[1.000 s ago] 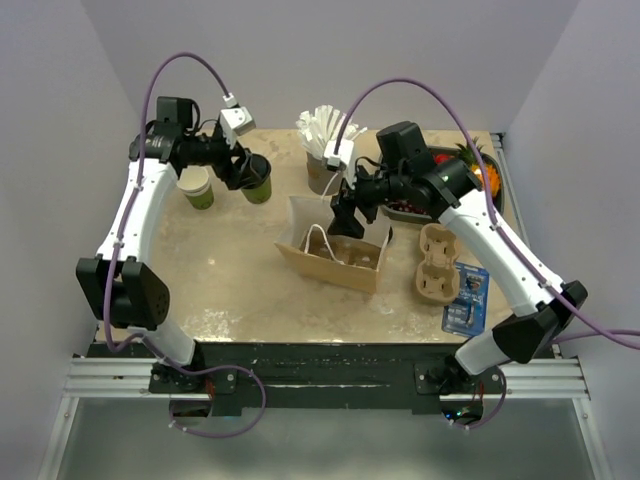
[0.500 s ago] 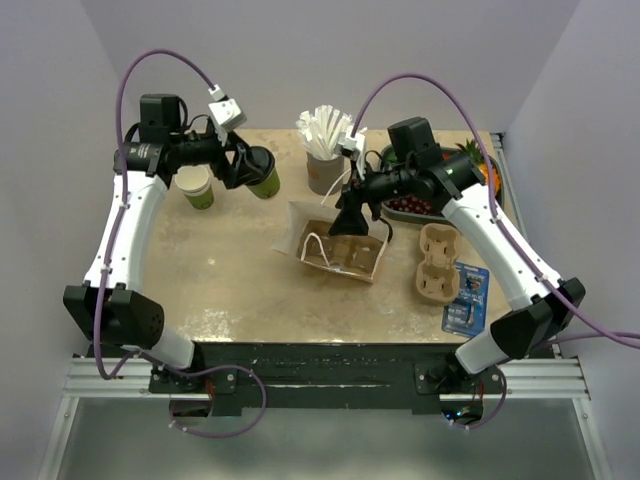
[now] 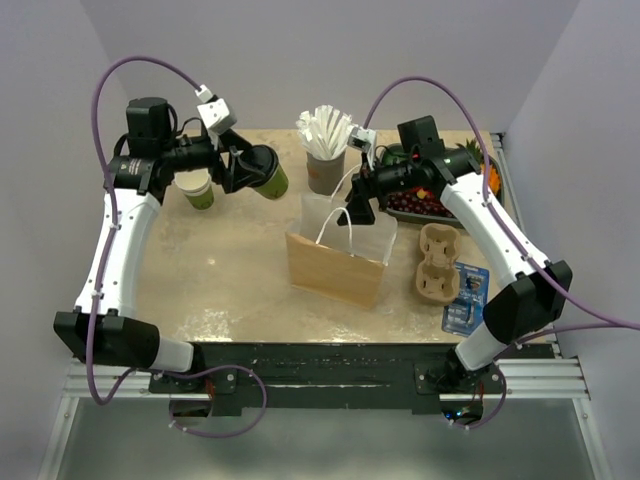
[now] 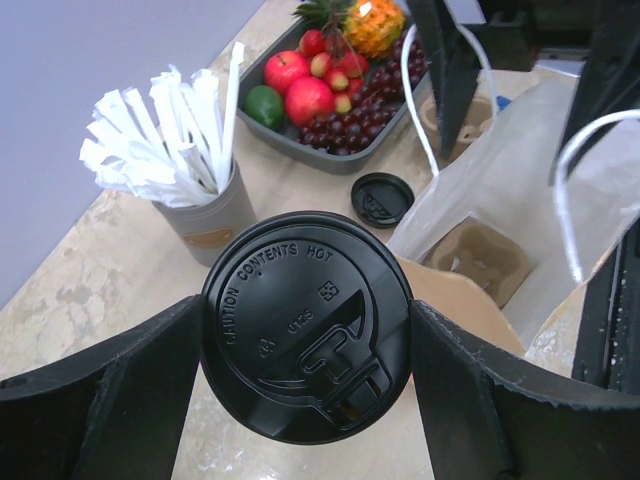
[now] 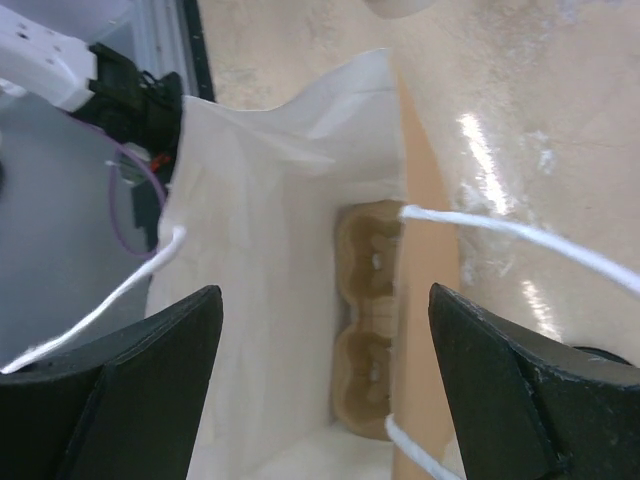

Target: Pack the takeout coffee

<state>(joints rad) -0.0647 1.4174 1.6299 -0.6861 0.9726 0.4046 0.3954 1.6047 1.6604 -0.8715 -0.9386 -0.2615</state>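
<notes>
We see the brown paper bag (image 3: pixel 338 262) standing upright and open on the table (image 3: pixel 230 275). Over its mouth the right gripper (image 5: pixel 320 370) hangs with fingers spread wide, gripping nothing; a white handle cord runs toward one finger, and we cannot tell if they touch. Up and to the left of the bag, the left gripper (image 4: pixel 308 350) clamps the takeout coffee (image 3: pixel 268 178), tilted in the air. In the wrist view the black lid hides the cup's body. Deep inside the bag, a pulp cup carrier (image 5: pixel 368 330) shows only partly.
</notes>
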